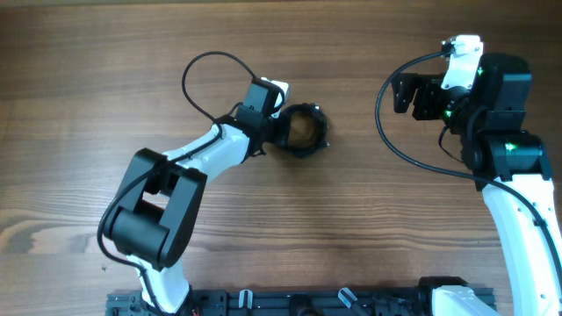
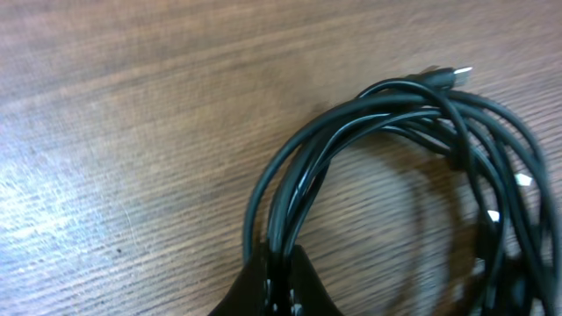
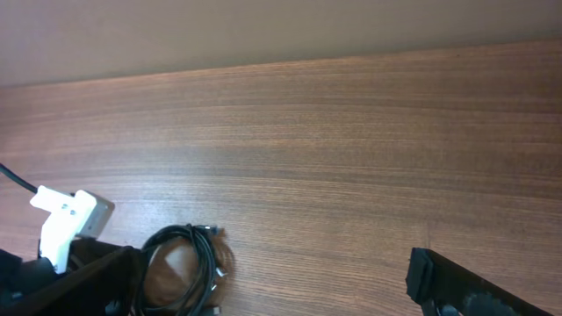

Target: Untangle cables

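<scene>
Overhead: the left gripper (image 1: 281, 129) is clamped on the coiled cables (image 1: 304, 132) at their left edge, likely to anchor the bundle; the right gripper (image 1: 404, 95) hovers well apart, jaws wide; left wrist: several strands pinched together; right wrist: the coil lies at the lower left, held by the left gripper.

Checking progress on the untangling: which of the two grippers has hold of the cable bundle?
The left gripper: its jaws are shut on the edge of the coiled cables. The right gripper stands open, well away from them.
</scene>
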Motion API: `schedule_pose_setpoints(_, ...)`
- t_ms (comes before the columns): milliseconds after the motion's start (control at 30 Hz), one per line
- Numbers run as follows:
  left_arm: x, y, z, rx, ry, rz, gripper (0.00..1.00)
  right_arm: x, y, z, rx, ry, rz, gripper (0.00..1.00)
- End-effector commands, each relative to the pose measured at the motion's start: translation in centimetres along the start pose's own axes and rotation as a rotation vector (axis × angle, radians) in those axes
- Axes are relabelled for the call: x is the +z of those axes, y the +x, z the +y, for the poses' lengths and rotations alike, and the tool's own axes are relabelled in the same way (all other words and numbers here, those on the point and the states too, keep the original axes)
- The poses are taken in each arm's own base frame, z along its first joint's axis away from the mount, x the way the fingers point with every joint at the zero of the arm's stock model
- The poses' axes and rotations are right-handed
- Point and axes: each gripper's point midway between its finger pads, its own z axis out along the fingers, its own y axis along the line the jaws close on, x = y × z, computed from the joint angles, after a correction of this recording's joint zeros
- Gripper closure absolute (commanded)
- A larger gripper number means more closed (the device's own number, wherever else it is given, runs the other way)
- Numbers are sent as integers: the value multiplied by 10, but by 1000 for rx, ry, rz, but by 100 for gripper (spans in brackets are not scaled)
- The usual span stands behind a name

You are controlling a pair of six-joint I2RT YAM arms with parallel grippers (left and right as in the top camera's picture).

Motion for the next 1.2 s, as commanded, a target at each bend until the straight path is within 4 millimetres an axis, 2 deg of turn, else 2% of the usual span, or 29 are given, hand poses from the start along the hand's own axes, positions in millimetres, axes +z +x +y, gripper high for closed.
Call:
schedule_pose_setpoints(0,-43,-58,-18,20,51,-156,96,13,13,-2,7,-1,51,0)
schedule_pose_setpoints(100,-62,-77,-21,25,58,-208,96,22,23,-5,29,3,93,0)
schedule_pose_setpoints(233,-83,-93,-19,23,58,-263,96,34,36,-7,47,-1,149,0)
schedule_pose_setpoints(433,-103,-104,-4,-3,50,-301,96,41,40,-6,98,-13,164,0)
schedule_pose_setpoints(700,-124,-110,-11,-9,213,-314,96,41,39,-5,184,-15,164,0)
schedule_pose_setpoints(767,-129,-111,-15,-5,257,-315,96,41,40,5,191,-70,171,1)
schedule_pose_setpoints(867,-132,-111,-19,0,275,-318,96,41,43,34,66,-263,188,0)
schedule_pose_setpoints(900,-133,-111,-20,2,278,-319,96,41,45,38,64,-291,196,0)
schedule_pose_setpoints(1067,-137,-112,-24,8,300,-323,96,62,58,32,181,-272,259,0)
schedule_pose_setpoints(1100,-138,-112,-24,8,300,-325,96,65,59,29,232,-254,265,0)
schedule_pose_setpoints(1167,-141,-113,-25,10,301,-331,96,76,62,19,453,-174,290,0)
